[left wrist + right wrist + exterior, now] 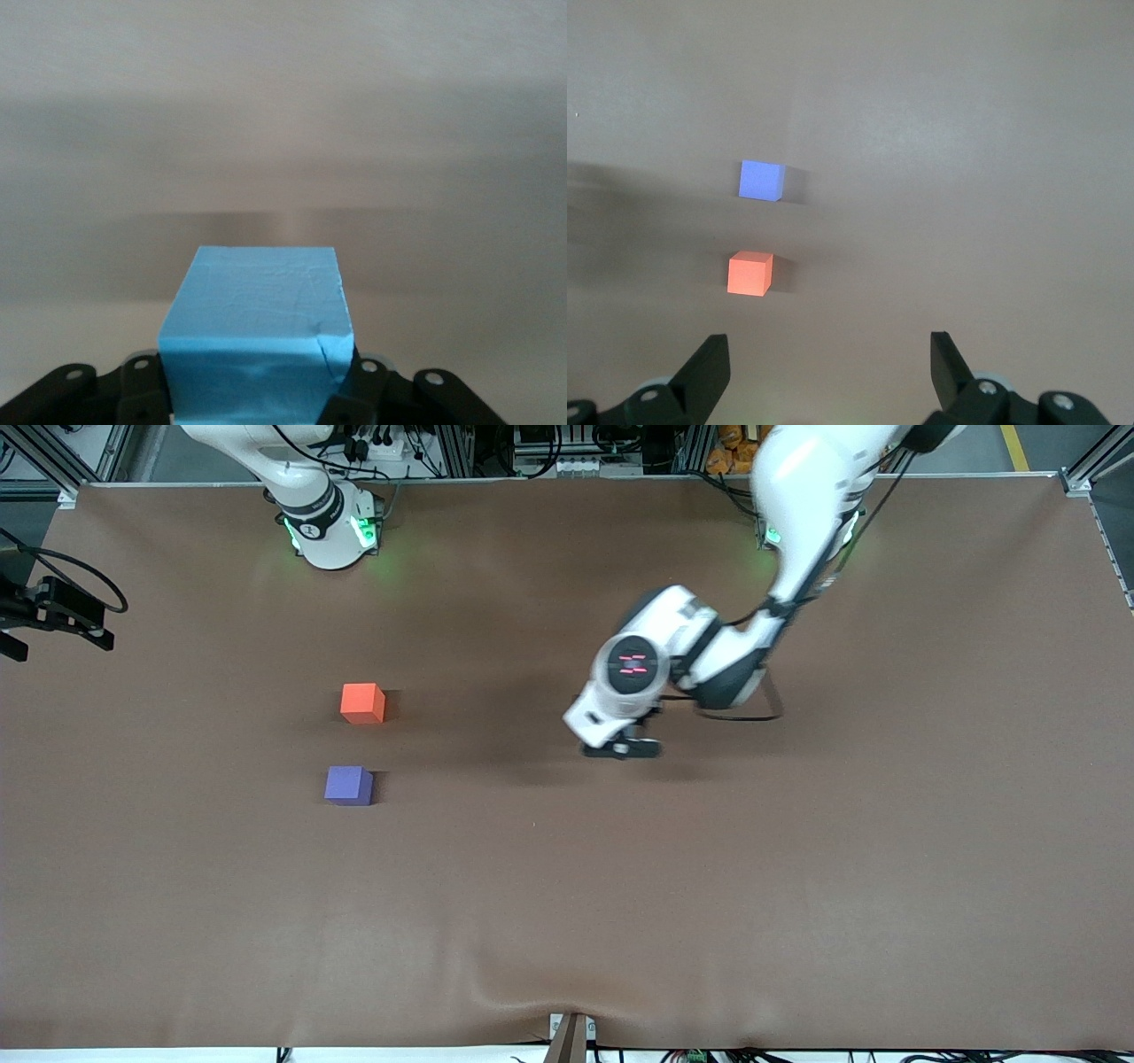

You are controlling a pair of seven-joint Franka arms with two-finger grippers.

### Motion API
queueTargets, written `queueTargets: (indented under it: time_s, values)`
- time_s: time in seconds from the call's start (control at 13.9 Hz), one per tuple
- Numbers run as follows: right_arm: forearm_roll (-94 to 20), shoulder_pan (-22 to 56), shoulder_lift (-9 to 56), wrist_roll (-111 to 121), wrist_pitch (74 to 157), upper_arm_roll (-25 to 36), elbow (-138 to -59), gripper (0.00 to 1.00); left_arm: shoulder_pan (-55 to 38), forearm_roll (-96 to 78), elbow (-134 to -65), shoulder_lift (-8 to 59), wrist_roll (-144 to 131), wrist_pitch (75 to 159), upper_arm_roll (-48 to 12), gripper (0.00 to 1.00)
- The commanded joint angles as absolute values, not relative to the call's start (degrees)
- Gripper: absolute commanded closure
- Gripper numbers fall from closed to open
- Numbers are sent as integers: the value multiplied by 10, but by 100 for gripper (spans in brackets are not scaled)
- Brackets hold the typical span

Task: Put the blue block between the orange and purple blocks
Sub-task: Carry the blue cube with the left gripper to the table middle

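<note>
My left gripper (pixel 620 748) hangs over the middle of the table, apart from the other two cubes and toward the left arm's end from them. It is shut on the blue block (pixel 257 310), a sky-blue cube between its black fingers (pixel 142 390); the hand hides the cube in the front view. The orange block (pixel 362 703) and the purple block (pixel 348 786) sit on the table with a gap between them, the purple one nearer the front camera. My right gripper (pixel 830 376) is open and empty, high over the table, looking down on the orange block (pixel 749 273) and the purple block (pixel 761 181).
The brown table cover (pixel 709 912) has a wrinkle at its edge nearest the front camera. A black device (pixel 53 611) sticks in over the table edge at the right arm's end. The right arm's base (pixel 328 522) stands at the table's top edge.
</note>
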State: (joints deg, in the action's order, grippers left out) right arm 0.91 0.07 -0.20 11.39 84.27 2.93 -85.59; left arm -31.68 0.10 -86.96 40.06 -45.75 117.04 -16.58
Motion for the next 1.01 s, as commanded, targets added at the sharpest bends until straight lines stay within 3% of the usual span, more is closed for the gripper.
queueTargets:
  time_s: [0.0,0.22,0.36,0.5,0.94]
  values:
    - [10,-1,-16,109,845,25,-867,0,-361,-6,-766,482,-490,1173,-157,49]
    - [10,-1,-16,108,846,25,-867,0,-423,-6,-762,505,-507,1263,-115,46]
    - [9,-1,-16,108,844,25,-867,0,-439,-4,-763,501,-514,1267,-104,0]
    - [10,0,-16,108,845,25,-867,0,-435,-2,-766,478,-518,1260,-104,0]
    - [11,0,23,110,844,25,-863,0,-370,1,-779,336,-510,1100,-105,0]
